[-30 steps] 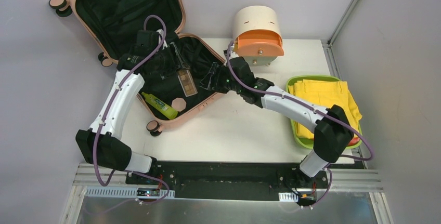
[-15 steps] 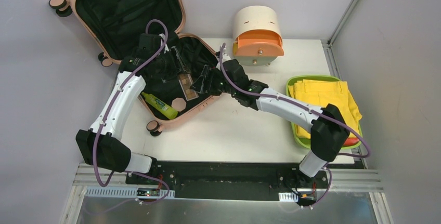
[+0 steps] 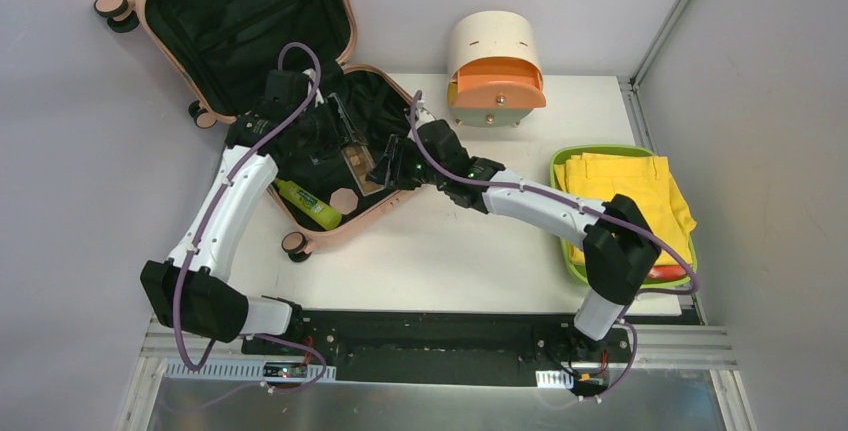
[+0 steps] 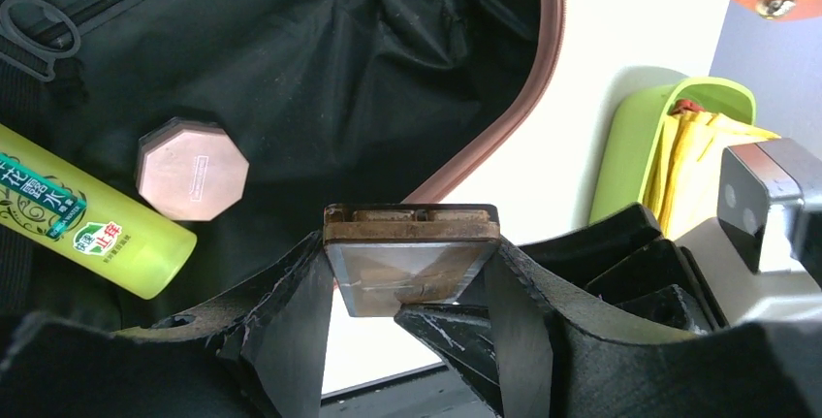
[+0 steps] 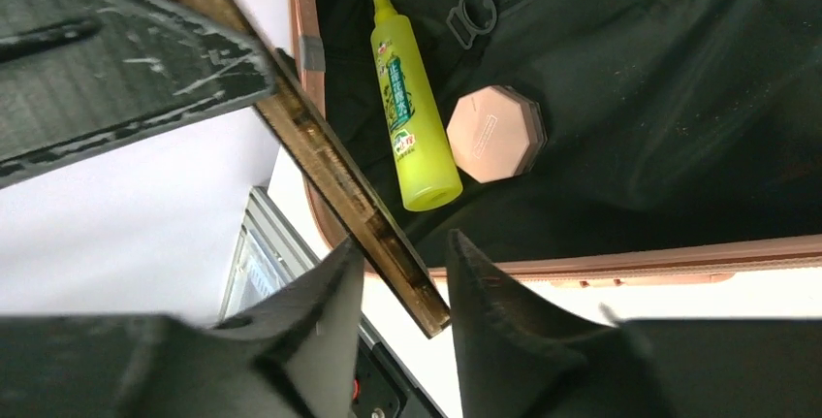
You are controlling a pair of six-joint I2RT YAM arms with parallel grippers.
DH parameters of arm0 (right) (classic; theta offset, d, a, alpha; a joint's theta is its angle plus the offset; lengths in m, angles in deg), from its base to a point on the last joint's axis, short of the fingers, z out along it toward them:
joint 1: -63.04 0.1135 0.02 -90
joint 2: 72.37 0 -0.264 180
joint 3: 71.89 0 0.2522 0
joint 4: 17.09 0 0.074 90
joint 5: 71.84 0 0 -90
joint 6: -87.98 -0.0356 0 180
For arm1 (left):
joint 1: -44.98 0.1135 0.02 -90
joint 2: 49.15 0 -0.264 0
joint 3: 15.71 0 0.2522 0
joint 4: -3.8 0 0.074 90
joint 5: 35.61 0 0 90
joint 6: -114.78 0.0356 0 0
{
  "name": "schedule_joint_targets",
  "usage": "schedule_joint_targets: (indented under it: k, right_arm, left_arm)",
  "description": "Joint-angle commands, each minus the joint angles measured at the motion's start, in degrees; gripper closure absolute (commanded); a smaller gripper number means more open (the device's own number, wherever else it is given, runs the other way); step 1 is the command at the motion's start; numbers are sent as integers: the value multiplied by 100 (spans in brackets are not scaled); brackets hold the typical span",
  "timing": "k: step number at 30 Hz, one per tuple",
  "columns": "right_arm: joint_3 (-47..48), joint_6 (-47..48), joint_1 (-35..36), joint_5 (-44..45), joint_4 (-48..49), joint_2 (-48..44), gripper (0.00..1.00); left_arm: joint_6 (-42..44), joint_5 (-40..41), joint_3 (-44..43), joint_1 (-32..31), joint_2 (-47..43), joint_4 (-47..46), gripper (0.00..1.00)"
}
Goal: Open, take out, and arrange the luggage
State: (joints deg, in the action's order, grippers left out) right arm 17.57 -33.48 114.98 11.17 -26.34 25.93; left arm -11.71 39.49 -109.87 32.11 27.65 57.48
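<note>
**Two grippers on one palette: making the hand-over clean**

Largest first: the luggage (image 3: 240, 21) lies open in the upper left of the top view. Its lid is propped back and its lower shell rests on the table's far left corner. At the right edge of that view sits a lime-green tray (image 3: 560, 166) holding yellow cloth (image 3: 620, 186). At top centre stands a cream drawer unit (image 3: 490, 46) with its orange drawer (image 3: 500, 86) pulled out.

Both arms meet over the lower shell. The left gripper (image 4: 409, 253) is clenched on a flat brown-framed makeup palette (image 5: 334, 180), pinching it across its narrow edges. The right gripper (image 5: 403, 240) straddles the palette's free end. One finger looks to be against it and a sliver of gap shows at the other, so I judge it not yet clamped.

This reads as a hand-over. To do it well:

- The right jaws should close fully before the left lets go.
- They should bite well in from the corner, since a thin, slick case gripped at its tip is likely to pivot or slip.
- The left fingers should then open wide and back straight off, without dragging the palette sideways.
- The lift should clear the pink rim.

Two smaller things remain on the black lining, a yellow-green bottle (image 5: 412, 108) and, just beside it, an octagonal pink jar (image 5: 494, 132).
</note>
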Motion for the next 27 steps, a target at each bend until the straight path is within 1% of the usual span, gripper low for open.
schedule_joint_targets:
  k: [1, 3, 4, 5, 6, 8, 9, 10, 11, 12, 13, 16, 18, 19, 22, 25, 27]
  right_arm:
    - [247, 23, 55, -27, 191, 4, 69]
    - [167, -18, 61, -1, 291, -61, 88]
    - [103, -53, 55, -9, 332, -116, 96]
    - [75, -74, 61, -34, 366, -171, 100]
    - [62, -109, 61, -60, 380, -236, 100]
    - [14, -182, 59, -127, 428, -383, 100]
    - [-14, -211, 55, -139, 455, -477, 100]
    - [-38, -252, 53, -64, 431, -560, 100]
    - [-46, -285, 48, 31, 383, -652, 100]
    - [-47, -320, 29, 113, 298, -738, 100]
    - [-48, -369, -1, 170, 193, -823, 100]
    - [46, -638, -207, 358, -333, -1104, 100]
    - [204, -1007, -477, 518, -1083, -1282, 100]
    - [269, -1337, -738, 477, -1416, -1410, 100]
    - [524, -1987, -1335, 379, -2183, -1703, 100]
    - [1160, -2287, -1831, 297, -3104, -1756, 100]
    - [1460, -2534, -2231, -27, -3390, -1754, 100]
  left_arm:
    - [-117, -133, 112, -102, -260, -10, 70]
    - [-100, -149, 154, -109, -327, -19, 69]
    - [-84, -157, 176, -104, -362, -19, 68]
    - [-63, -175, 181, -108, -400, -20, 66]
    - [-34, -194, 182, -106, -447, -22, 63]
    - [12, -211, 176, -110, -555, -27, 54]
    - [41, -257, 161, -105, -617, -28, 47]
    - [96, -328, 132, -109, -667, -28, 38]
    - [174, -404, 107, -111, -723, -26, 26]
    - [237, -470, 85, -111, -790, -28, 7]
    - [286, -500, 86, -111, -874, -28, 2]
    - [540, -627, 117, -111, -1157, -28, 1]
    - [720, -620, 234, -111, -1399, -28, 1]
    - [809, -576, 321, -116, -1534, -28, 1]
    - [1109, -302, 790, -137, -1960, -28, 1]
    - [1379, 92, 1256, -138, -2228, -28, 1]
    - [1457, 469, 1656, -138, -2438, -22, 1]
